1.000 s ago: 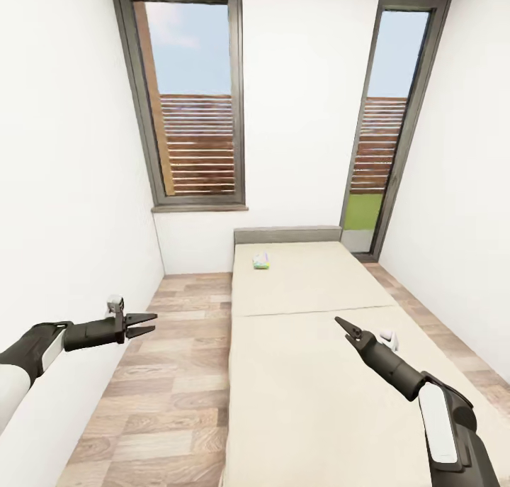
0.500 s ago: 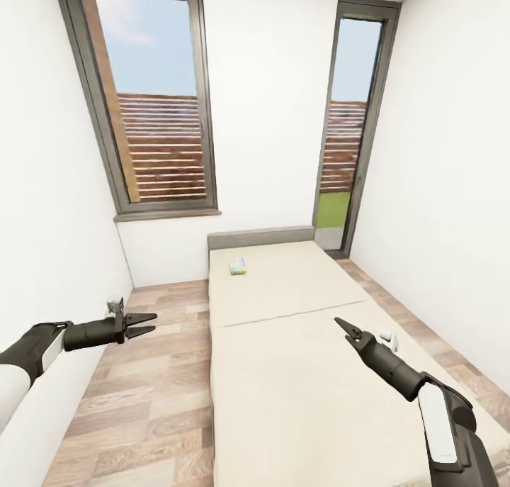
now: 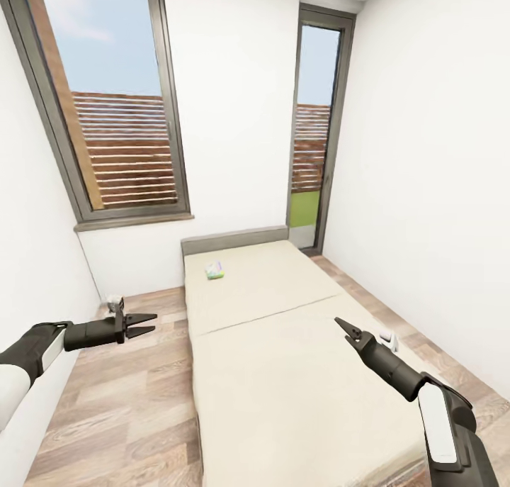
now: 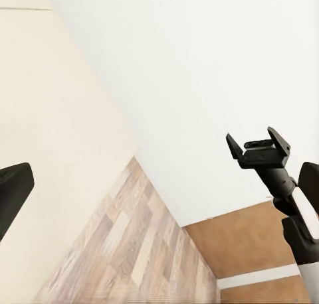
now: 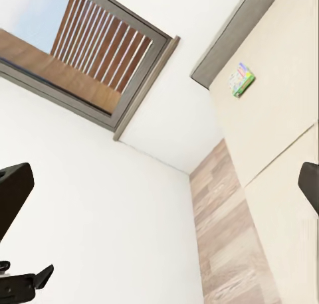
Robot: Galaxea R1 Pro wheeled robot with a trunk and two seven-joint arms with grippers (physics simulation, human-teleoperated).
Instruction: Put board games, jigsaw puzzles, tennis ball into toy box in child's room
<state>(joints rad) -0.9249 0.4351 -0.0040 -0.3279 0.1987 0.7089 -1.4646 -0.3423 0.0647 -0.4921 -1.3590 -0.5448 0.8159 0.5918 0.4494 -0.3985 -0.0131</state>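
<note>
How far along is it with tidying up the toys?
One of the bed's two board games is already gone from it. Both grippers, left and right, are open and hold nothing. One small pale multicoloured board game lies on the bed near the headboard, untouched. Fetching it looks like the likely next step.

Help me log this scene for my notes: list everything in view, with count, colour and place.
bed: one, beige mattress with grey headboard, running from the far wall toward the robot.
board game: one, pale multicoloured, on the bed near the headboard.
windows: two, dark-framed, in the far wall.
floor: wood planks, left and right of the bed.
walls: white, all round.
left claw: one, black, open, over the floor.
right claw: one, black, over the bed.
</note>
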